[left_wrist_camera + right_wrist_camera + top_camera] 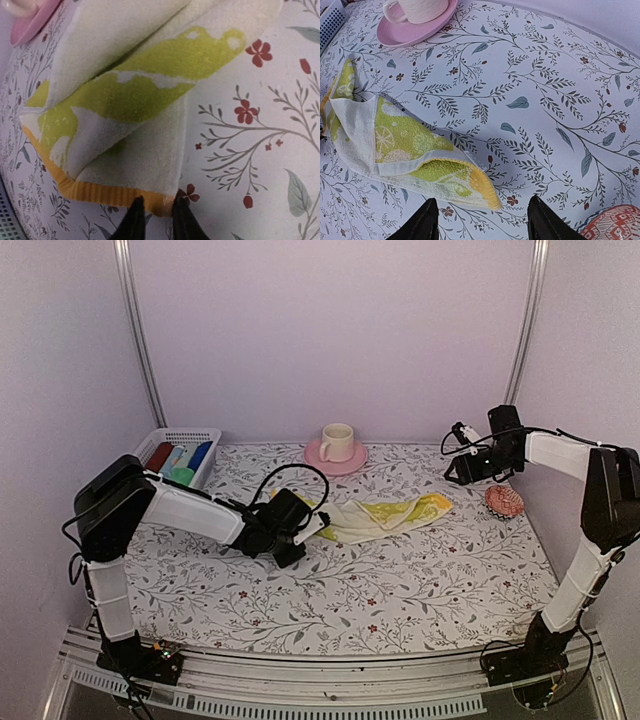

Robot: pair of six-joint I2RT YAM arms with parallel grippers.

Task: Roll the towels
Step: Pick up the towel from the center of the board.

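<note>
A pale yellow towel [385, 515] with green prints and an orange hem lies crumpled and partly folded on the floral table, mid-table. My left gripper [318, 523] is at its left end. In the left wrist view the two black fingers [134, 220] stand close together on the hem's corner [159, 200], and the towel [125, 100] fills the frame above. My right gripper [455, 475] hovers open past the towel's right end; the orange-tipped corner [482, 187] lies just ahead of its spread jaws [480, 220]. A bright green cloth [182, 476] shows at the near end of the basket.
A white basket [190, 435] at the back left holds dark red, pale blue and deep blue rolls. A pink saucer with a cream cup [336, 452] stands at the back centre. A red patterned round object [504, 501] lies near the right wall.
</note>
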